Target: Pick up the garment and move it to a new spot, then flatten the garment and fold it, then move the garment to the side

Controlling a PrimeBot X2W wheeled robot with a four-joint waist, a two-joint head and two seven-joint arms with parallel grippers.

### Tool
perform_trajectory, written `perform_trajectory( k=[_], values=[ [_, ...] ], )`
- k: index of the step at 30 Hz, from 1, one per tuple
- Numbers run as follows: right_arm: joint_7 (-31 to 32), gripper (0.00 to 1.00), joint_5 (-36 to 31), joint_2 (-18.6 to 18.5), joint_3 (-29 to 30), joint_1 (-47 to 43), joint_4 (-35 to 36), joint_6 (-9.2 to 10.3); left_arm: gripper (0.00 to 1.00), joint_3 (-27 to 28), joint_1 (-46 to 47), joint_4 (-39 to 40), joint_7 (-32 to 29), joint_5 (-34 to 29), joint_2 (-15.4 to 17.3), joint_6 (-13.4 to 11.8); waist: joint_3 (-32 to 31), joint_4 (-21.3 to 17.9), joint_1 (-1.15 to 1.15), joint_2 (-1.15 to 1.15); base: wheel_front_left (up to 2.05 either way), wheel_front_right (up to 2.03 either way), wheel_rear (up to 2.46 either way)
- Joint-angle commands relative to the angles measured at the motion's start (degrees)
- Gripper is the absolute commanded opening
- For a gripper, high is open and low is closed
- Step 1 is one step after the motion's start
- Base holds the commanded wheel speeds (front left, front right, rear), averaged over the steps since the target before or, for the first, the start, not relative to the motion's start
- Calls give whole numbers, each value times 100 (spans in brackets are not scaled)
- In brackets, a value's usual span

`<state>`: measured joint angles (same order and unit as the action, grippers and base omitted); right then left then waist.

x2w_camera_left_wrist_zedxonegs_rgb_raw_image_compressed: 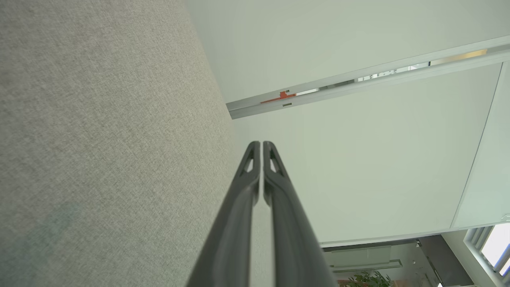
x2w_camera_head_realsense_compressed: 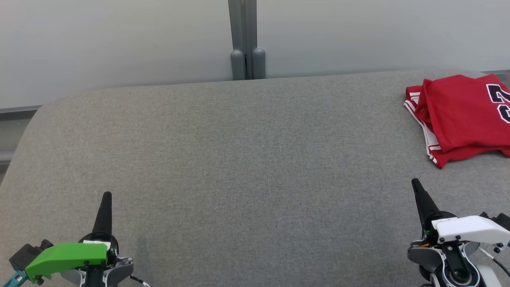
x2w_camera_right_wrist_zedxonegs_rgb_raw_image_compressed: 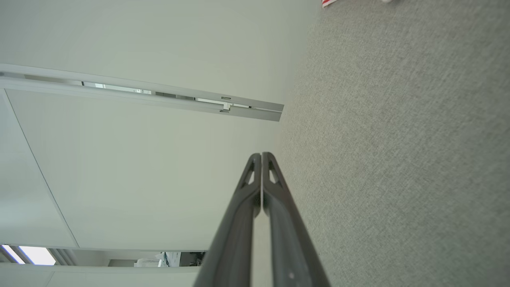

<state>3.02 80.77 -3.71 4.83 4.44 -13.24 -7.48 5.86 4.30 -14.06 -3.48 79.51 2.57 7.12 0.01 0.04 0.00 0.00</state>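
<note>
Both grippers stand closed and empty; the folded red jersey (x2w_camera_head_realsense_compressed: 466, 115) lies at the grey fabric surface's (x2w_camera_head_realsense_compressed: 239, 159) far right edge, nearer the right gripper (x2w_camera_head_realsense_compressed: 416, 185) than the left gripper (x2w_camera_head_realsense_compressed: 106, 197).

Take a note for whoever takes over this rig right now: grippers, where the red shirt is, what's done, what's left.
Left gripper: shut, empty, near left over the grey table.
Right gripper: shut, empty, near right, short of the garment.
Red garment: lies folded at the table's far right, partly cut off by the head view's edge.
Done, by the look of it: folded and moved aside.
Left: apparently nothing; check the fold.
</note>
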Motion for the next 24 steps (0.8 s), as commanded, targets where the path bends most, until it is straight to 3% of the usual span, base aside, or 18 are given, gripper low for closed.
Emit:
perform_trajectory(
  k=[1, 24],
  values=[
    [37, 0, 133, 10, 27, 96, 0, -3, 0, 33, 132, 22, -30, 157, 44, 37, 1, 0, 0, 0, 0, 0, 0],
    [299, 0, 1041, 49, 125, 187, -71, -2, 0, 73, 227, 3, -279, 1132, 48, 48, 14, -3, 0, 0, 0, 0, 0]
  ],
)
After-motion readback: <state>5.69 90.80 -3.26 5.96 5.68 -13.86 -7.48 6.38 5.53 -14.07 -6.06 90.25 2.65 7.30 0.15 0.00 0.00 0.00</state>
